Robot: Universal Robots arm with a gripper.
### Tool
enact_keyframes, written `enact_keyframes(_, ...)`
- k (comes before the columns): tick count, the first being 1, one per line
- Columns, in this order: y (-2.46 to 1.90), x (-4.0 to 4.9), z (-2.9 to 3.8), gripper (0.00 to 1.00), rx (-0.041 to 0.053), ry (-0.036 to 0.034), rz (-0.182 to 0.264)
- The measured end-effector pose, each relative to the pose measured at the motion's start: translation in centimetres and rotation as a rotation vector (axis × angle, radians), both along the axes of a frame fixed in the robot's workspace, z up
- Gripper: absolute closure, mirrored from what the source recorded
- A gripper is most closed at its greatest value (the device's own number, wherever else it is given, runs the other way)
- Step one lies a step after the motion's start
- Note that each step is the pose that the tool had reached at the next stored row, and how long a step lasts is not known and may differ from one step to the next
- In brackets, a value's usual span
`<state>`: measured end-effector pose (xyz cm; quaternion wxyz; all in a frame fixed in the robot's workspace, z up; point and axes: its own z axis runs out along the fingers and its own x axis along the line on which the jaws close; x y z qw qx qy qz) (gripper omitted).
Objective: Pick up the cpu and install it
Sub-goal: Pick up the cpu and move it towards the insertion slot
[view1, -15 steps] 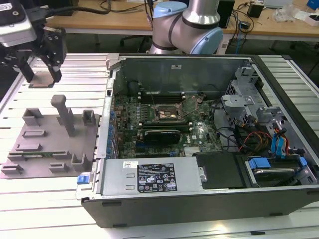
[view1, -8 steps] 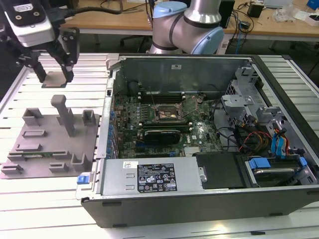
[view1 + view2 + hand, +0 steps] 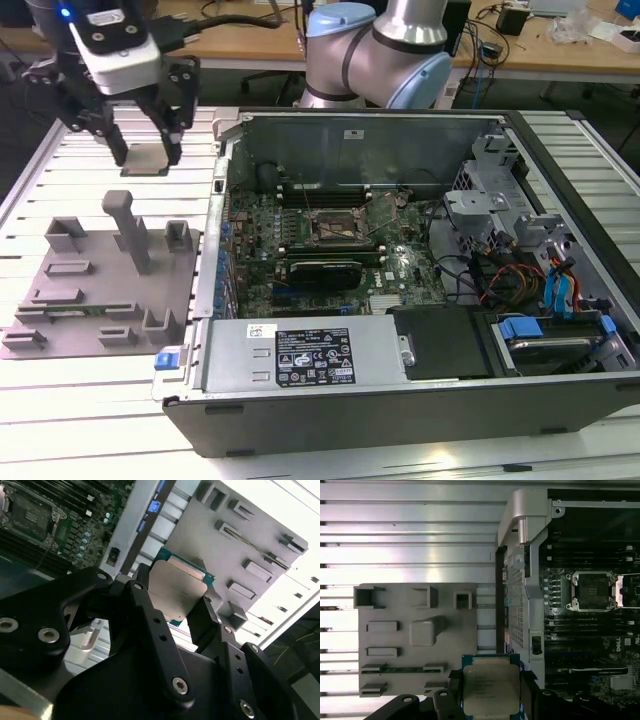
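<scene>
- The gripper (image 3: pixel 145 152) is pinching the cpu (image 3: pixel 148 162) from two sides, with one black finger on each side
- In both wrist views the cpu (image 3: pixel 176 591) (image 3: pixel 487 689) sits flat between the fingers (image 3: pixel 143 599), and its pale silver top shows
- A thin blue-green rim peeks out around the silver top
- The gripper holds the cpu up in the air, and the cpu does not touch anything else
- Under the gripper is the white table (image 3: pixel 80 405) made of long strips
- A gray tray (image 3: pixel 75 300) with small blocks and slots lies on the table, lower than the gripper and close to it
- A tall gray post (image 3: pixel 125 225) stands on the tray, just below the gripper
- The open computer case (image 3: pixel 350 130) lies on the table beside the gripper, on the side away from the tray
- Inside the case is the dark square socket (image 3: pixel 335 228) with a metal frame, well apart from the gripper
- In the first wrist view the socket (image 3: pixel 592 590) is bare inside, and its frame is flipped open
- The robot arm (image 3: pixel 390 50) bends behind the case, far from the gripper
</scene>
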<state>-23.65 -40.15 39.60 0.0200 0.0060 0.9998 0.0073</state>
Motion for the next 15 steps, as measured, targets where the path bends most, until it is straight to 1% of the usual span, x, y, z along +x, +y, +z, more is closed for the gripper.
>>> enact_keyframes(2, 0.00, 1.50, 0.01, 0.45, -0.0001, 0.0001, 0.000)
enact_keyframes(3, 0.00, 1.97, 0.01, 0.45, -0.0001, 0.0001, 0.000)
enact_keyframes(4, 0.00, 2.67, 0.00, 0.45, 0.0000, 0.0000, 0.000)
enact_keyframes(5, 0.00, 3.77, 0.00, 0.45, 0.0000, 0.0000, 0.000)
enact_keyframes(6, 0.00, 4.65, 0.00, 0.45, 0.0000, 0.0000, 0.000)
enact_keyframes(7, 0.00, 5.30, 0.01, 0.45, -0.0001, 0.0001, 0.000)
enact_keyframes(12, 0.00, 7.78, 0.00, 0.45, 0.0000, 0.0000, 0.000)
enact_keyframes(13, 0.00, 9.11, 0.01, 0.45, -0.0001, 0.0001, 0.000)
enact_keyframes(14, 0.00, 9.89, 0.00, 0.45, 0.0001, 0.0000, 0.000)
enact_keyframes(15, 0.00, 10.48, 0.00, 0.45, 0.0000, 0.0000, 0.000)
